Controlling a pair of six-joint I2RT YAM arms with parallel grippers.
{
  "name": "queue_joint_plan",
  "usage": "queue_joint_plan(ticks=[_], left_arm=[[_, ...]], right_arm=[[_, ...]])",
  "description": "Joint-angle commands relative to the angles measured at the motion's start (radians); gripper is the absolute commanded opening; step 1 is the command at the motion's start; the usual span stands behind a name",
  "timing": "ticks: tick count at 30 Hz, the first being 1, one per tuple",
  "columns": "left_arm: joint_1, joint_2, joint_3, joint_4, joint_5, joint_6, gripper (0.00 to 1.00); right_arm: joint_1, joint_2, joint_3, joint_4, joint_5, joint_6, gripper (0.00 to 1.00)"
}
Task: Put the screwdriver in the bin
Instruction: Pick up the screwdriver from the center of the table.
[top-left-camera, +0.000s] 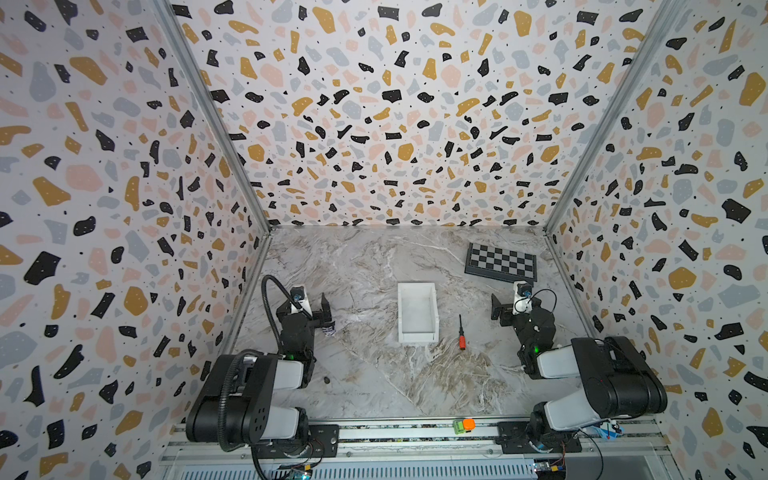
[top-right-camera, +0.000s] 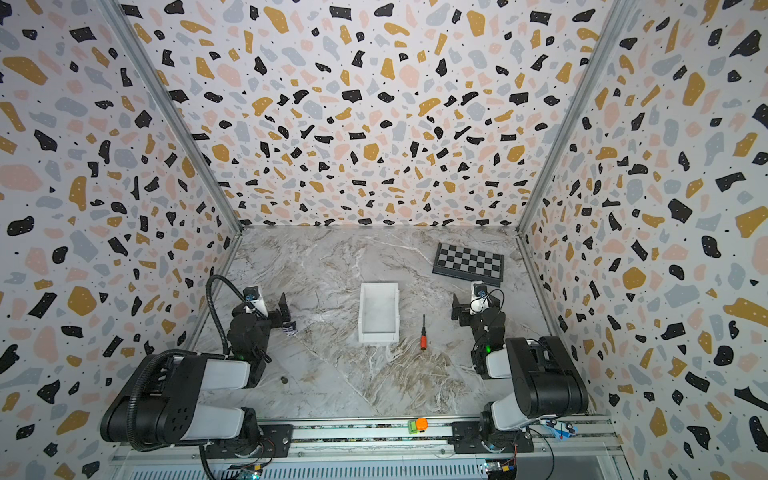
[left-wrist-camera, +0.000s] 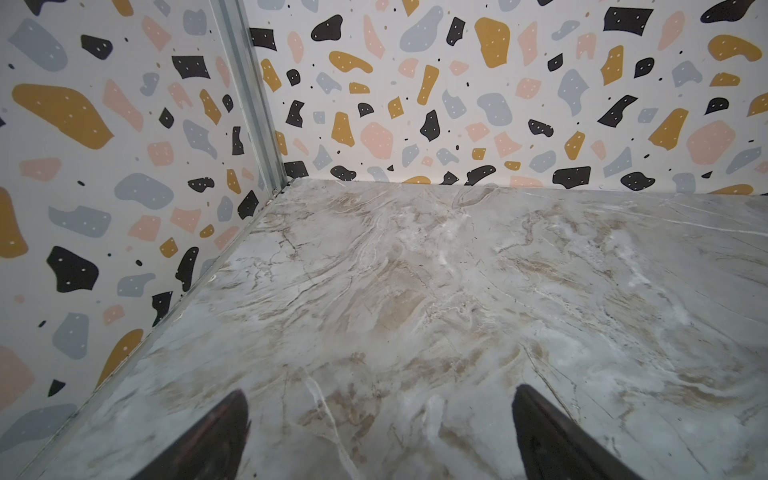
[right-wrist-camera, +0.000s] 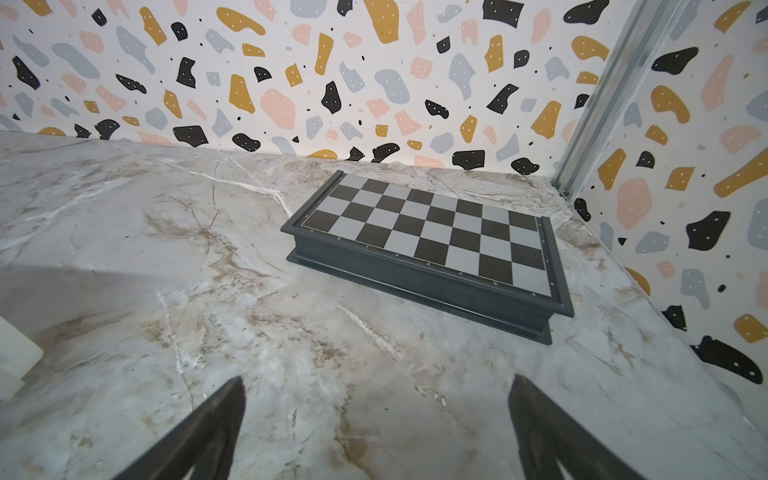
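Evidently awaiting pickup, the screwdriver (top-left-camera: 461, 335) lies mid-bench beside the bin (top-left-camera: 417, 337); left gripper (left-wrist-camera: 380, 395) and right gripper (right-wrist-camera: 376, 382) gape wide, empty.

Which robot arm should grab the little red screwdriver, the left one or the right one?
Probably the right. The slim red-orange-handled screwdriver lies on the marble table between the white plastic bin and the open right gripper. The left gripper, open too, would have to reach across the bin.
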Motion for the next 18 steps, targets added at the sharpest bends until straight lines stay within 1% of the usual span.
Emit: queue_joint_plan(ticks=[1, 2, 3, 5, 6, 7, 8, 9, 10, 13, 14, 16, 18], left_arm=[[-0.005, -0.114, 0.062, -0.124, -0.072, -0.039, 1.00], [-0.006, -0.165, 0.091, -0.225, -0.091, -0.063, 1.00], [-0.005, -0.224, 0.122, -0.328, -0.113, -0.101, 1.00], [-0.005, -0.337, 0.170, -0.485, -0.126, -0.161, 1.00], [-0.005, -0.395, 0.194, -0.552, -0.155, -0.219, 1.00], [-0.005, -0.444, 0.219, -0.616, -0.179, -0.272, 1.00], [-0.005, -0.484, 0.239, -0.665, -0.185, -0.299, 1.00], [-0.005, -0.528, 0.257, -0.705, -0.180, -0.321, 1.00], [-0.005, -0.560, 0.270, -0.737, -0.176, -0.335, 1.00], [-0.005, -0.609, 0.311, -0.778, -0.134, -0.334, 1.00], [-0.005, -0.610, 0.338, -0.814, -0.121, -0.332, 1.00], [-0.006, -0.603, 0.402, -0.914, -0.092, -0.343, 1.00], [-0.007, -0.590, 0.454, -0.992, -0.065, -0.380, 1.00]], right_arm=[[-0.007, -0.015, 0.011, 0.023, -0.004, 0.002, 0.99], [-0.011, -0.041, 0.022, -0.013, 0.000, 0.009, 0.99], [-0.017, -0.087, 0.057, -0.122, 0.012, 0.020, 0.99], [-0.040, -0.159, 0.182, -0.426, 0.038, 0.112, 0.99], [-0.062, -0.189, 0.229, -0.522, -0.014, 0.163, 0.99], [-0.087, -0.225, 0.255, -0.582, -0.095, 0.195, 0.99], [-0.100, -0.260, 0.271, -0.619, -0.146, 0.220, 0.99], [-0.102, -0.299, 0.282, -0.658, -0.170, 0.243, 0.99], [-0.096, -0.335, 0.297, -0.709, -0.165, 0.255, 0.99], [-0.061, -0.388, 0.385, -0.909, -0.115, 0.241, 0.99], [-0.047, -0.388, 0.419, -0.964, -0.125, 0.231, 0.99], [0.022, -0.375, 0.483, -1.072, -0.105, 0.211, 0.99], [0.110, -0.359, 0.517, -1.144, -0.037, 0.202, 0.99]])
